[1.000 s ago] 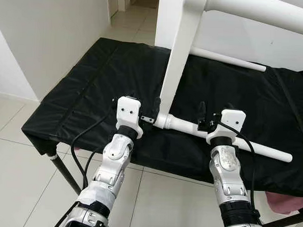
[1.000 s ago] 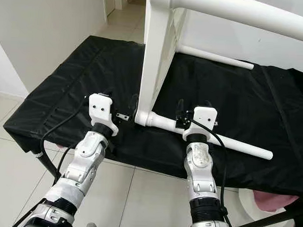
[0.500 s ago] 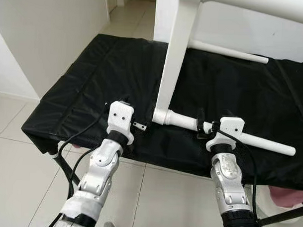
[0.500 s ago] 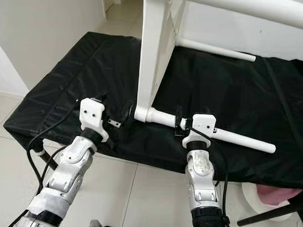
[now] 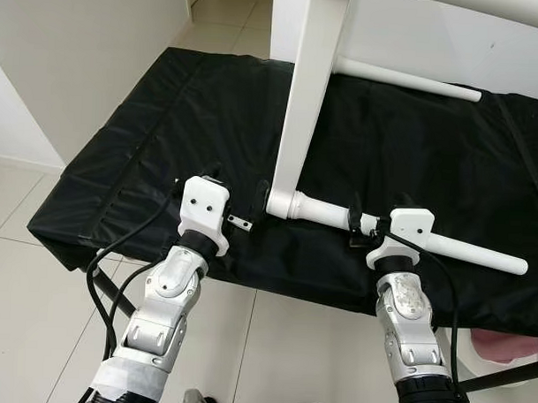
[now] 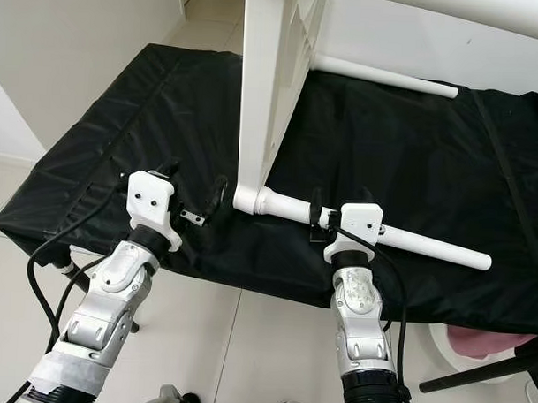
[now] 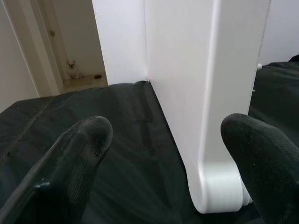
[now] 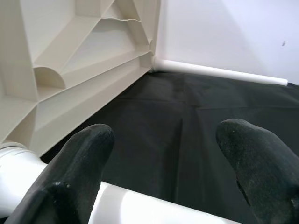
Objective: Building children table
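A white children's table top (image 5: pixel 313 88) stands on its edge on a black-covered work table (image 5: pixel 147 144). One white round leg (image 5: pixel 444 247) is joined at its lower corner (image 5: pixel 282 202) and lies flat on the cloth, pointing right. A second white leg (image 5: pixel 406 78) lies behind. My left gripper (image 5: pixel 234 191) is open just left of that corner, and the panel's edge (image 7: pixel 187 93) stands to the right of both its fingers. My right gripper (image 5: pixel 376 212) is open over the lying leg, whose rounded surface (image 8: pixel 131 205) runs under both fingers.
A white wall (image 5: pixel 80 45) rises on the left, with tiled floor (image 5: pixel 27 290) below the work table's near edge. A black cable (image 5: pixel 103 275) loops off my left arm. Something pink (image 5: pixel 507 342) lies low on the right by a black stand leg.
The view has tipped and shifted. My left gripper has drawn back a little to the left of the table top's corner. My right gripper stays over the leg.
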You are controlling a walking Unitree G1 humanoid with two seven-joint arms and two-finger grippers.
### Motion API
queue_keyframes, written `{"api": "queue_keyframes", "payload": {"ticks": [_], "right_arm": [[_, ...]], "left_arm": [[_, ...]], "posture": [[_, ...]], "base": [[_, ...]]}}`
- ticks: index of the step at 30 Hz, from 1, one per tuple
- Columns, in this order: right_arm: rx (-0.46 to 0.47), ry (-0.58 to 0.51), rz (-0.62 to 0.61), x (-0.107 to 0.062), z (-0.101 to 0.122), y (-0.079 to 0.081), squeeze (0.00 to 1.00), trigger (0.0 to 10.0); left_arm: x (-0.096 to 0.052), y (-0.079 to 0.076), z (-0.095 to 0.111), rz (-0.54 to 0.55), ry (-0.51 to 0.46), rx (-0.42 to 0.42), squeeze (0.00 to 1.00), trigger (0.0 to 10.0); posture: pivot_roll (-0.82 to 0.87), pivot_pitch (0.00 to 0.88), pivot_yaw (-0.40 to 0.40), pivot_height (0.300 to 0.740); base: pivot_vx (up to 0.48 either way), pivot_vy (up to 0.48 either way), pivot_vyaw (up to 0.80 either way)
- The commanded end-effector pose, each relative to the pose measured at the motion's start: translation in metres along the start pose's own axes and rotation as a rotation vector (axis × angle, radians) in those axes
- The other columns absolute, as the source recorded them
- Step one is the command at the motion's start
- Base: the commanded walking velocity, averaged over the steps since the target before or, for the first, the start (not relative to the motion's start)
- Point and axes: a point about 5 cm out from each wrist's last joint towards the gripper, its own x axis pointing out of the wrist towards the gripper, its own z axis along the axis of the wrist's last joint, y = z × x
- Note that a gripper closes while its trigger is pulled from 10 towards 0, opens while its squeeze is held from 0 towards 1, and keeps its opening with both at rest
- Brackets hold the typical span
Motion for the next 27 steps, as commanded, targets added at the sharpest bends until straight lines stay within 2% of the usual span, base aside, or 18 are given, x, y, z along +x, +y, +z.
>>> {"api": "queue_keyframes", "payload": {"ticks": [1, 6, 14, 19, 27], "right_arm": [[-0.007, -0.003, 0.013, 0.001, 0.002, 0.002, 0.0, 10.0], [-0.007, -0.006, 0.025, 0.001, 0.003, 0.003, 0.0, 10.0], [-0.007, -0.006, 0.05, 0.0, 0.003, 0.005, 0.0, 10.0], [-0.043, -0.009, 0.043, 0.002, 0.002, 0.004, 0.0, 10.0], [-0.062, 0.011, 0.044, 0.001, 0.0, 0.005, 0.0, 10.0]], "left_arm": [[-0.001, -0.004, 0.0, -0.059, 0.007, -0.003, 0.0, 10.0], [-0.003, -0.004, 0.0, -0.064, 0.011, -0.004, 0.0, 10.0], [-0.015, -0.004, -0.009, -0.068, 0.06, 0.003, 0.0, 10.0], [-0.019, 0.002, -0.019, -0.011, 0.096, 0.009, 0.0, 10.0], [-0.021, 0.013, -0.021, 0.062, 0.108, -0.007, 0.0, 10.0]], "posture": [[-0.08, 0.121, 0.062, 0.74], [-0.08, 0.118, 0.06, 0.74], [-0.08, 0.105, 0.054, 0.74], [-0.09, 0.088, 0.052, 0.74], [-0.08, 0.06, 0.059, 0.74]], "base": [[0.0, 0.0, 0.0], [0.0, 0.0, 0.0], [0.0, 0.0, 0.0], [0.0, 0.0, 0.0], [0.0, 0.0, 0.0]]}}
